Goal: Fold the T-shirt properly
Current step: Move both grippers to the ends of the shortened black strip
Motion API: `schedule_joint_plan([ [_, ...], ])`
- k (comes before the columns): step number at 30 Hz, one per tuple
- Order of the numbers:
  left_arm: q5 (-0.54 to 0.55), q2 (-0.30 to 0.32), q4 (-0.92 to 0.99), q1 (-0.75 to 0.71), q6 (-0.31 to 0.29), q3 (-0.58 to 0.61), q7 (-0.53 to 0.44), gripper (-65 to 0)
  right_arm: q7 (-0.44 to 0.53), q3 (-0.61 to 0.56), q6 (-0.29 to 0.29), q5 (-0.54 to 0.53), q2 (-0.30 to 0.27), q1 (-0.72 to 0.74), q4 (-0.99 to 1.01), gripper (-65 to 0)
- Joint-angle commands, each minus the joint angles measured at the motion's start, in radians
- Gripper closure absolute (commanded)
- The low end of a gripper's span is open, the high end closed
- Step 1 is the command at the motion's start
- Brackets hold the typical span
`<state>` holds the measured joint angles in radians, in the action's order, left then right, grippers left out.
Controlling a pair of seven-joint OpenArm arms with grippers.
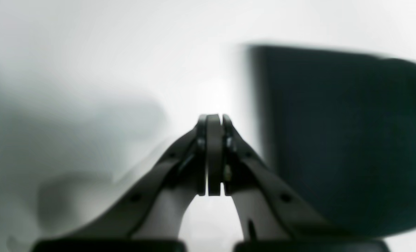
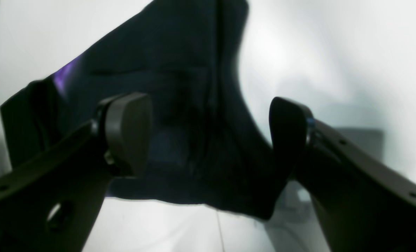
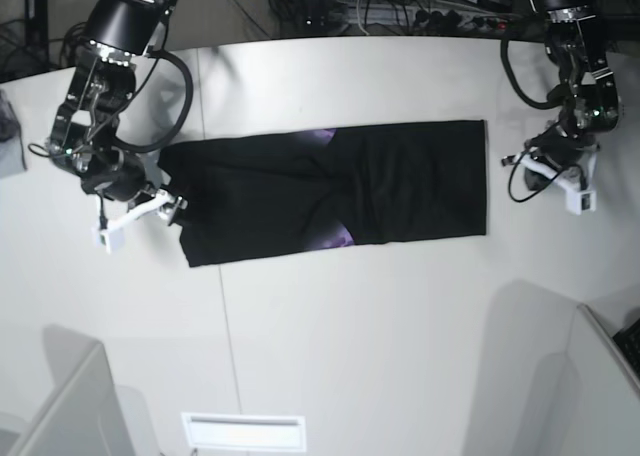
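The right gripper [image 2: 208, 136] stood spread wide, empty, its pads [image 2: 129, 129] hanging just over the near edge of the T-shirt [image 3: 330, 191]. The left gripper [image 1: 213, 154] was clenched on nothing, beside the cloth's far end. The black T-shirt lay as a long folded band across the white table [image 3: 350, 346], purple print showing mid-fold.

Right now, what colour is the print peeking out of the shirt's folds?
Purple, against the black T-shirt; the base view shows it best.
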<state>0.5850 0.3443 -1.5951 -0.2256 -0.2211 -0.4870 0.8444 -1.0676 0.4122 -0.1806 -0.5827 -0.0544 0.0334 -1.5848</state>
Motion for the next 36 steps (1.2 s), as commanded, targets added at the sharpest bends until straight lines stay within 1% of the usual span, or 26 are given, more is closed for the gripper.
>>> schedule_joint_plan([
  [1,0.016,0.022,-0.001,-0.001,-0.033,-0.037,-0.017,0.0,0.014,0.001,-0.003,-0.016,-0.008,0.032,0.013,-46.7],
  [3,0.016,0.028,0.023,-0.004,-0.057,-0.085,-0.017,0.0,0.031,-0.002,-0.003,-0.012,-0.014,0.067,0.083,-46.5],
  [5,0.011,0.029,0.045,-0.016,-0.067,-0.111,-0.017,0.0,0.045,-0.006,-0.003,-0.015,-0.043,0.092,0.157,-46.4],
  [7,-0.027,0.031,0.051,-0.021,-0.082,-0.112,-0.023,0.0,0.053,-0.008,-0.004,-0.015,-0.051,0.109,0.223,-46.2],
  [10,-0.127,0.02,0.057,-0.024,-0.116,-0.111,-0.093,0.0,0.045,-0.008,-0.01,-0.015,-0.046,0.098,0.234,-46.1],
  [11,-0.168,-0.003,0.065,-0.024,-0.13,-0.111,-0.122,0.0,0.043,-0.017,-0.032,-0.015,-0.038,0.084,0.232,-46.1],
  [13,-0.245,-0.043,0.075,-0.013,-0.153,-0.111,-0.145,0.0,0.053,-0.074,-0.075,-0.013,-0.034,0.073,0.237,-46.1],
  [15,-0.285,-0.069,0.083,-0.008,-0.174,-0.111,-0.147,0.0,0.053,-0.118,-0.09,-0.015,-0.034,0.063,0.237,-46.1],
  [17,-0.303,-0.092,0.085,0.009,-0.186,-0.111,-0.149,0.0,0.063,-0.146,-0.09,-0.015,-0.028,0.055,0.237,-46.1],
  [20,-0.303,-0.113,0.083,0.018,-0.188,-0.1,-0.149,0.0,0.089,-0.161,-0.09,-0.012,-0.026,0.044,0.245,-45.9],
  [23,-0.303,-0.11,0.083,0.018,-0.188,-0.006,-0.15,0.0,0.096,-0.161,-0.09,-0.01,-0.026,0.041,0.248,-45.0],
  [24,-0.303,-0.113,0.083,0.018,-0.188,0.015,-0.15,0.0,0.096,-0.161,-0.09,-0.009,-0.026,0.041,0.254,-42.6],
  [26,-0.303,-0.118,0.081,0.022,-0.186,0.053,-0.15,0.0,0.099,-0.161,-0.09,-0.009,-0.031,0.043,0.271,-34.5],
  [28,-0.303,-0.136,0.083,0.038,-0.186,0.078,-0.15,0.0,0.119,-0.16,-0.09,-0.009,-0.034,0.046,0.289,-22.4],
  [31,-0.303,-0.158,0.074,0.045,-0.186,0.09,-0.15,0.0,0.158,-0.161,-0.09,-0.007,-0.04,0.047,0.307,0.0],
  [34,-0.303,-0.17,0.066,0.059,-0.186,0.096,-0.145,0.0,0.165,-0.161,-0.09,-0.007,-0.051,0.047,0.301,0.0],
  [36,-0.303,-0.176,0.057,0.061,-0.186,0.121,-0.144,0.0,0.165,-0.161,-0.089,-0.007,-0.058,0.044,0.275,0.0],
])
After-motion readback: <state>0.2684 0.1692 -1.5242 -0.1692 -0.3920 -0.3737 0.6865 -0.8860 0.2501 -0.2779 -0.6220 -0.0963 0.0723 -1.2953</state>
